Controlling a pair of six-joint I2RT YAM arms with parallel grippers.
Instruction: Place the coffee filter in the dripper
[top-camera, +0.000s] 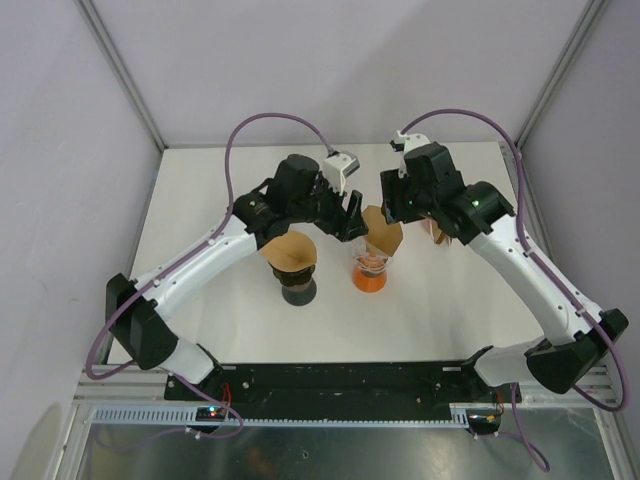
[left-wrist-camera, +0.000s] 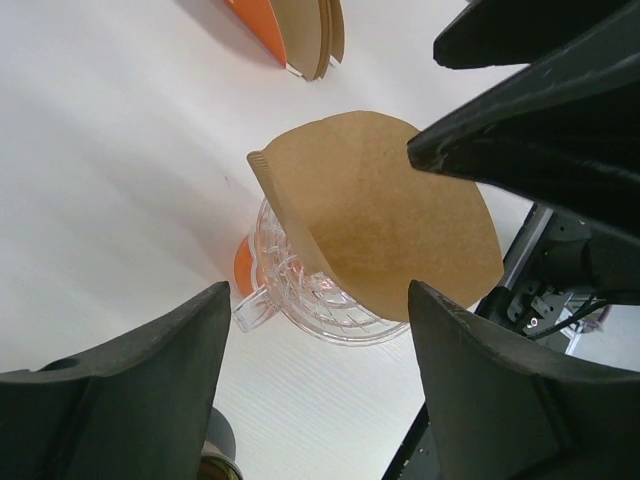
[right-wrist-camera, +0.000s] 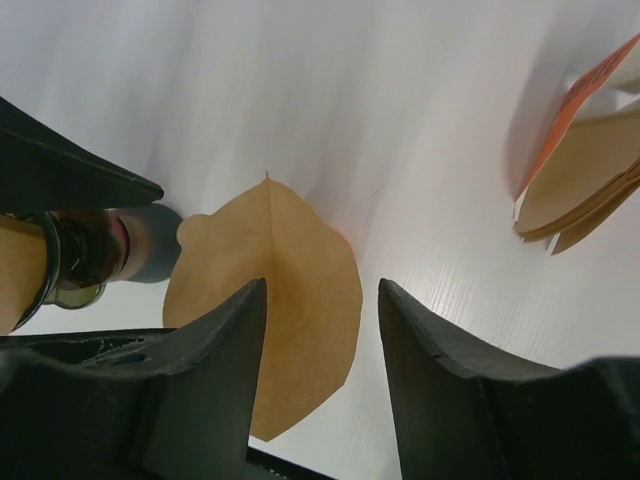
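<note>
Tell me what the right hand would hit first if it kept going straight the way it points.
The brown coffee filter, straight ahead between the open fingers of the right hand. Depth is unclear, but it looks close.

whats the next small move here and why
Probably lower the right tool slightly to nudge the coffee filter deeper into the dripper. The filter's bottom is already inside the clear cone, but most of it stands above the rim, leaning to one side, and the tool's fingers are open over it.
</note>
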